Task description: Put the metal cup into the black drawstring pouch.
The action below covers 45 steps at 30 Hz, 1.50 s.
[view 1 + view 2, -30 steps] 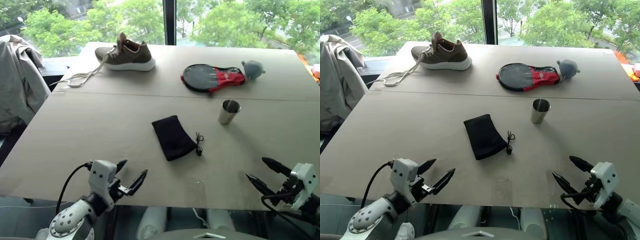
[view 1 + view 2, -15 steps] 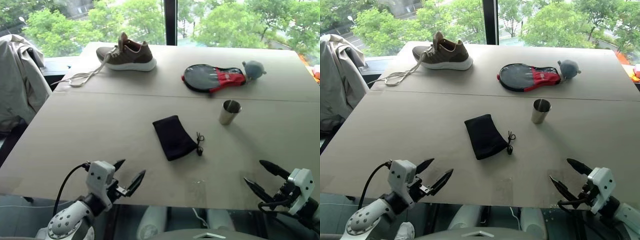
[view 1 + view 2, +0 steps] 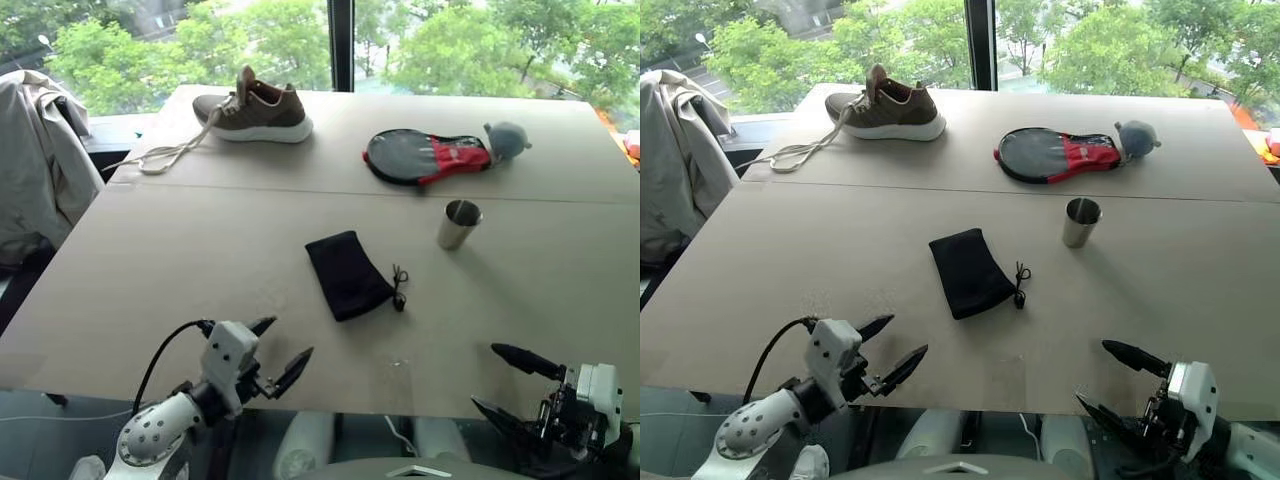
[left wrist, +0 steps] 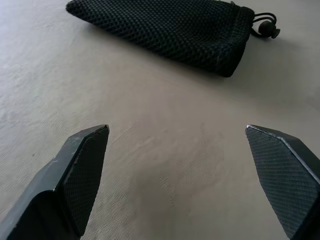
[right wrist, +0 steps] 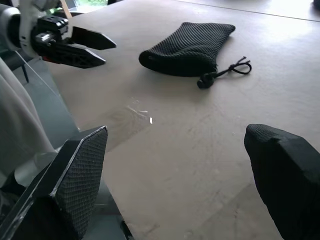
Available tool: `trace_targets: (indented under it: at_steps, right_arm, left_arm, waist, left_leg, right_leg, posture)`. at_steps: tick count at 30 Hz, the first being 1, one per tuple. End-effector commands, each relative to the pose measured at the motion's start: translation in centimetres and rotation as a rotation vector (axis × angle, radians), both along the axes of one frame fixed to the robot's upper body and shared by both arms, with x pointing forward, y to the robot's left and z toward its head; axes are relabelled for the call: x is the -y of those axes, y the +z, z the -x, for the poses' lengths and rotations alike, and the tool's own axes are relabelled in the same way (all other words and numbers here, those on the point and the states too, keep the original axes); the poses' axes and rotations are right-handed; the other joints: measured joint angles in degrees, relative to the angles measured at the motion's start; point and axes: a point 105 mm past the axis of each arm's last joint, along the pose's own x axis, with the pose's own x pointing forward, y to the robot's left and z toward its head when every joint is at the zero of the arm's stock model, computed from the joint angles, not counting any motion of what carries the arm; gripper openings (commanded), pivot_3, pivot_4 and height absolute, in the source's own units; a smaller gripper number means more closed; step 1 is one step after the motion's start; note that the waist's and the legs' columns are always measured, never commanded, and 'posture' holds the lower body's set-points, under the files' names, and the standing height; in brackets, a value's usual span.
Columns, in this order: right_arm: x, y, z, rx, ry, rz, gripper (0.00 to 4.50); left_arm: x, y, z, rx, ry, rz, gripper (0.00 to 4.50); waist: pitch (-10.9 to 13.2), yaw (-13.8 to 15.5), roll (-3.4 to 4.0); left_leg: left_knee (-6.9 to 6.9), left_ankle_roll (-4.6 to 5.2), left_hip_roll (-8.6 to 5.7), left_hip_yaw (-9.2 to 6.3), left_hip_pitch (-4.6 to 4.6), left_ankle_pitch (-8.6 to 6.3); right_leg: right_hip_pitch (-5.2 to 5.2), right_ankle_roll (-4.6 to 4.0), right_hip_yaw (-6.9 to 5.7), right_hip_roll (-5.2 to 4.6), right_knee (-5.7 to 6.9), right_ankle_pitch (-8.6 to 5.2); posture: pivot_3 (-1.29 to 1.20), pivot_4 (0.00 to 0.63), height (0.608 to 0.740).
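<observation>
The metal cup [image 3: 459,223] stands upright on the table, right of centre. The black drawstring pouch [image 3: 346,273] lies flat in the middle, its cord [image 3: 400,285] trailing toward the cup's side. My left gripper [image 3: 279,349] hovers open over the table's near edge, well short of the pouch [image 4: 165,31], nothing between its fingers. My right gripper [image 3: 508,384] is open too, at the near right edge, pointing across toward the pouch [image 5: 189,49]. The left gripper [image 5: 82,46] also shows in the right wrist view.
A brown shoe [image 3: 254,106] with long white laces sits at the far left of the table [image 3: 180,250]. A black-and-red paddle case [image 3: 425,154] and a grey soft toy [image 3: 506,139] lie at the far right. A grey jacket [image 3: 35,160] hangs left of the table.
My left gripper has shifted right along the near edge. My right gripper has drawn back and left, sinking lower in the picture. Pouch and cup have not moved.
</observation>
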Motion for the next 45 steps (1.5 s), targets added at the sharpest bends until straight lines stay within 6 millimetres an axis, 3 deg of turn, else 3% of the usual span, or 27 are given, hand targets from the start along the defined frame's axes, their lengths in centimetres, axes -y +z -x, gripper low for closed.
trace_targets:
  at_steps: [1,8,11,22,26,30,32,33,34,37,42,45]
  right_arm:
    - [-0.9,1.1,0.2,0.030,0.022,-0.030,4.44]
    - [-1.4,1.4,-0.1,0.056,-0.018,-0.035,4.44]
    - [-1.3,1.5,0.0,0.062,-0.027,-0.036,4.44]
    - [-1.0,1.7,0.3,0.066,-0.041,-0.027,4.44]
    - [-0.7,1.7,0.2,0.067,-0.042,-0.016,4.50]
    - [-0.5,1.6,0.1,0.070,-0.044,-0.012,4.50]
    - [-0.5,1.6,0.0,0.072,-0.045,-0.012,4.50]
    - [-0.4,1.6,-0.1,0.076,-0.050,-0.013,4.50]
    - [-0.4,1.6,-0.2,0.080,-0.056,-0.015,4.50]
    - [-0.4,1.5,-0.3,0.085,-0.068,-0.017,4.50]
    - [-0.4,1.3,0.0,0.082,-0.085,-0.015,4.50]
    - [-0.4,1.2,0.2,0.078,-0.095,-0.018,4.50]
  left_arm:
    - [1.8,1.9,-1.3,0.103,-0.064,-0.023,4.50]
    - [5.1,3.1,-4.1,0.245,-0.181,-0.120,4.50]
    - [6.2,2.9,-4.0,0.237,-0.204,-0.122,4.50]
    - [5.9,2.8,-5.7,0.304,-0.060,-0.253,4.50]
    - [5.2,3.1,-6.3,0.347,0.009,-0.301,3.46]
    - [4.0,2.2,-6.7,0.337,0.059,-0.365,1.76]
    - [3.8,2.2,-6.8,0.342,0.068,-0.371,0.69]
    - [3.7,2.3,-6.9,0.347,0.078,-0.377,0.52]
    - [3.6,2.4,-7.0,0.353,0.082,-0.382,0.05]
    - [3.8,2.8,-6.9,0.368,0.055,-0.360,0.05]
    - [5.1,4.3,-5.1,0.419,-0.099,-0.238,0.05]
    - [5.0,4.2,-4.7,0.443,-0.149,-0.282,1.36]
  waist:
    - [0.00,0.08,0.00]
    - [-0.02,0.13,-0.02]
    - [-0.02,-0.01,-0.01]
    - [-0.01,0.09,-0.03]
    - [-0.01,0.10,-0.03]
    - [-0.01,0.09,-0.03]
    - [-0.01,0.10,-0.03]
    - [0.00,0.09,-0.03]
    - [0.00,0.09,-0.04]
    - [0.00,0.13,-0.03]
    - [0.00,0.10,-0.02]
    - [0.01,0.11,-0.02]
  left_leg:
    - [0.00,0.00,0.00,0.01,0.00,0.00]
    - [0.00,0.24,-0.02,0.08,0.07,0.14]
    - [0.00,0.24,-0.02,0.12,0.10,0.14]
    - [-0.03,0.25,0.01,0.15,0.28,0.14]
    - [-0.03,0.25,0.01,0.15,0.31,0.14]
    - [-0.04,0.25,0.02,0.16,0.32,0.14]
    - [-0.04,0.25,0.02,0.16,0.31,0.14]
    - [-0.05,0.25,0.02,0.16,0.31,0.14]
    - [-0.04,0.25,0.02,0.16,0.31,0.14]
    - [-0.05,0.25,0.02,0.16,0.33,0.14]
    - [-0.08,0.24,0.02,0.16,0.31,0.14]
    - [-0.08,0.24,0.05,0.17,0.31,0.13]
  right_leg:
    - [0.00,0.00,0.00,0.01,0.00,0.00]
    - [0.06,-0.13,0.06,0.07,0.01,0.10]
    - [0.07,-0.16,0.11,0.08,0.01,0.12]
    - [0.20,-0.01,0.15,0.06,0.03,0.03]
    - [0.21,-0.01,0.17,0.05,0.04,0.03]
    - [0.20,-0.01,0.17,0.05,0.04,0.03]
    - [0.21,-0.01,0.18,0.04,0.04,0.03]
    - [0.20,-0.01,0.17,0.04,0.03,0.03]
    - [0.20,-0.01,0.17,0.04,0.04,0.03]
    - [0.20,-0.01,0.17,0.03,0.04,0.03]
    - [0.19,-0.04,0.19,-0.04,0.03,0.04]
    - [0.19,-0.08,0.22,-0.21,0.03,0.06]
  posture:
    - [0.00,0.150,0.740]
    - [0.00,0.150,0.740]
    - [0.00,0.150,0.740]
    - [0.00,0.150,0.740]
    - [0.00,0.150,0.740]
    - [0.00,0.150,0.740]
    - [0.00,0.150,0.740]
    - [0.00,0.150,0.740]
    - [0.00,0.150,0.740]
    - [0.00,0.150,0.740]
    - [0.00,0.150,0.740]
    - [0.00,0.150,0.740]
